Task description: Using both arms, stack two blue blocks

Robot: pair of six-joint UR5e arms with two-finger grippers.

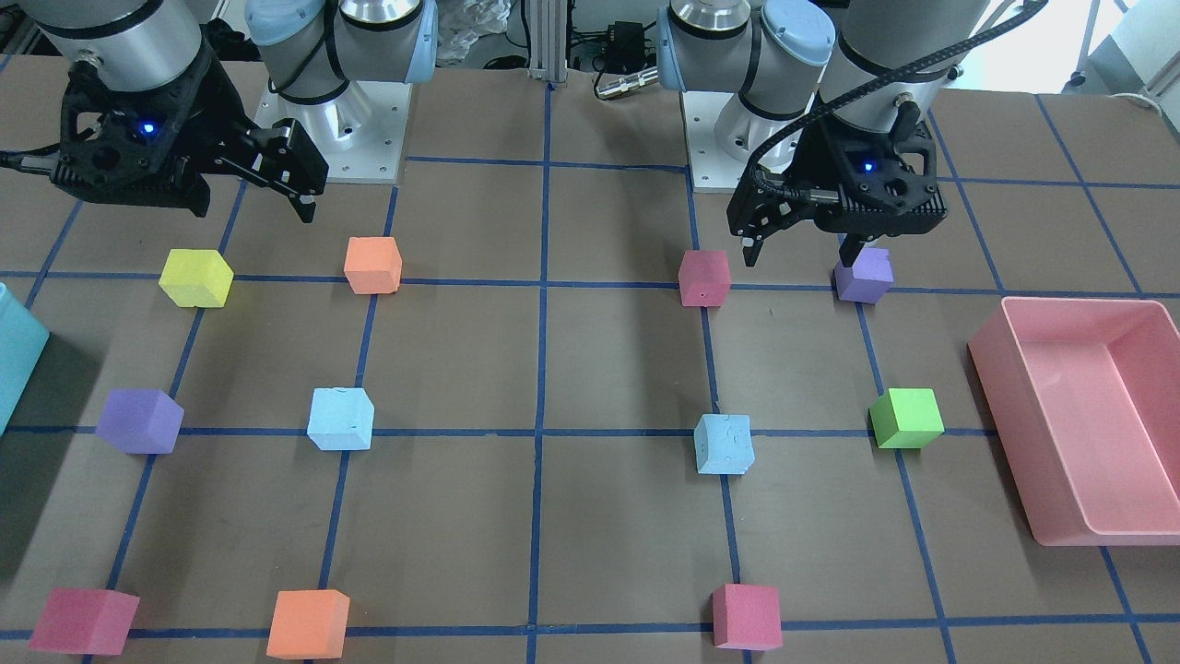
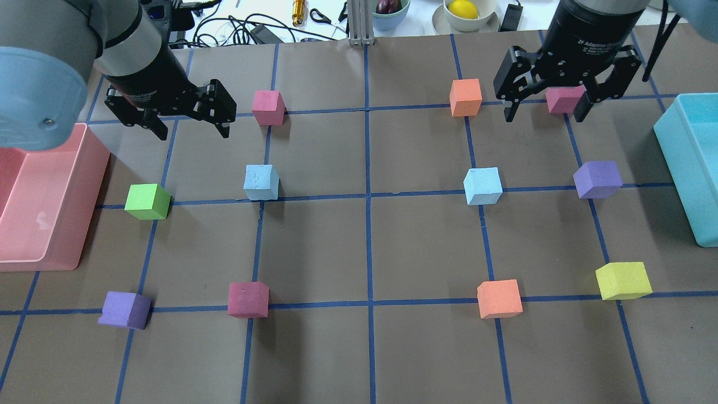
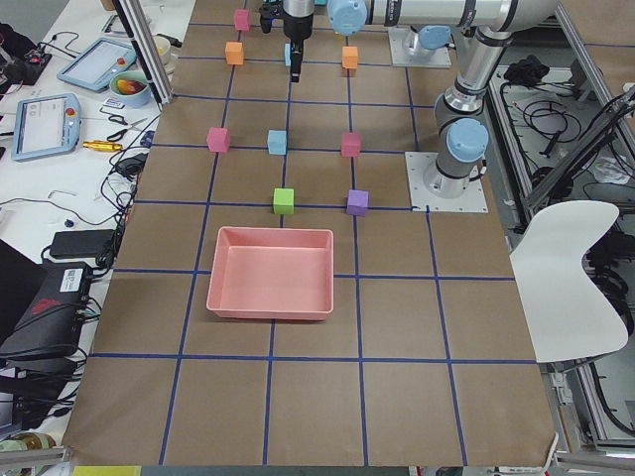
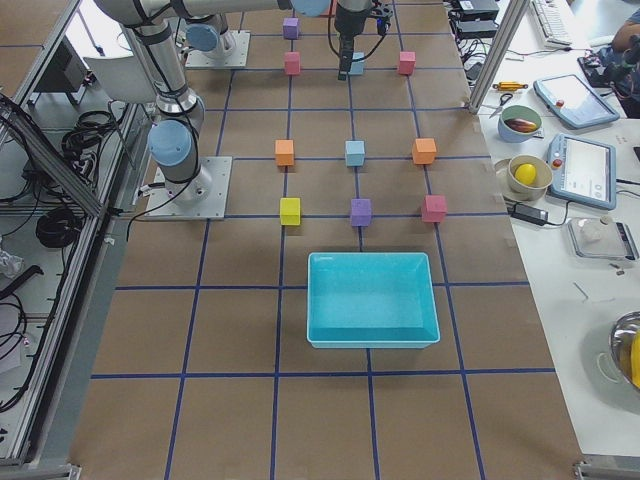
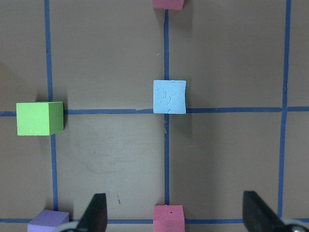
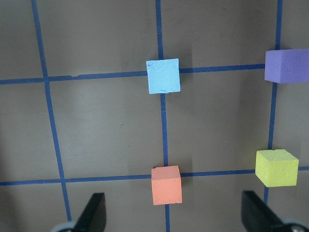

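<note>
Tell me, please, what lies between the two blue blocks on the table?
No object: in the overhead view, only bare brown table and blue tape lines lie between the left blue block and the right blue block.

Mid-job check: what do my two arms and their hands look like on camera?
Both arms, left arm and right arm, are silver-grey tubes with light-blue joint caps. The left hand and right hand are black, two-fingered, each with a small blue light. A black braided cable runs along the left arm; white lettering marks the right wrist.
</note>
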